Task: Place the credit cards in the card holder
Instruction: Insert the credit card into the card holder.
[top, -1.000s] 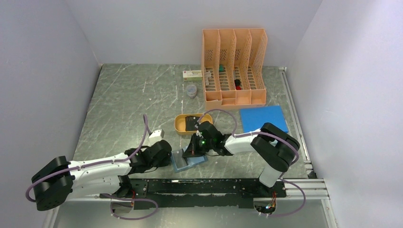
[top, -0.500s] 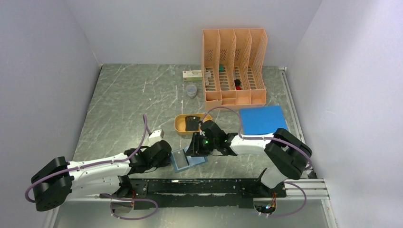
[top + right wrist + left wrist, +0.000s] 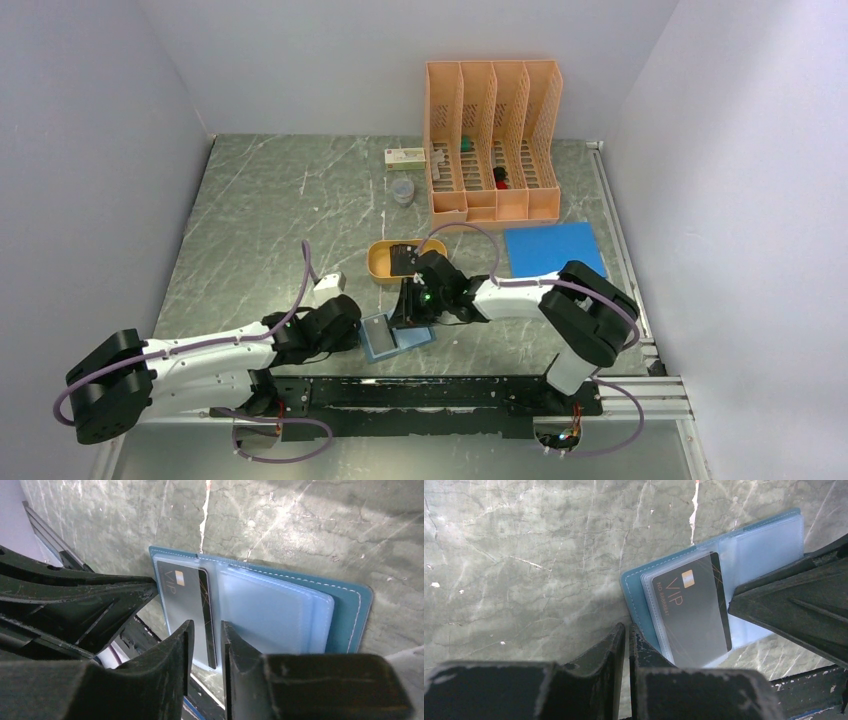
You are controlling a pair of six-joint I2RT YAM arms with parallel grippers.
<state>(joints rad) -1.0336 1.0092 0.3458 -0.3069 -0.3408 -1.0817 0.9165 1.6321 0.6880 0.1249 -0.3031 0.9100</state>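
Note:
The teal card holder [image 3: 635,596] lies open on the table near the front edge, clear pockets up. A dark grey credit card [image 3: 691,610] marked VIP sits in its left clear pocket, with one long edge sticking out. My left gripper [image 3: 627,630] is shut, and one fingertip presses on the holder's near corner. My right gripper [image 3: 205,627] hovers just above the card's [image 3: 185,595] exposed edge, open by a narrow gap and holding nothing. More dark cards [image 3: 403,258] lie in the orange oval tray [image 3: 378,264] behind the holder [image 3: 396,338].
An orange file organiser [image 3: 492,140] stands at the back. A flat blue sheet [image 3: 553,250] lies right of the tray. A small white box [image 3: 405,157] and a clear cup [image 3: 403,190] sit near the organiser.
My right gripper has opened and is now closing again at the card, which still lies in the holder's pocket. The left gripper has stayed on the holder's corner.

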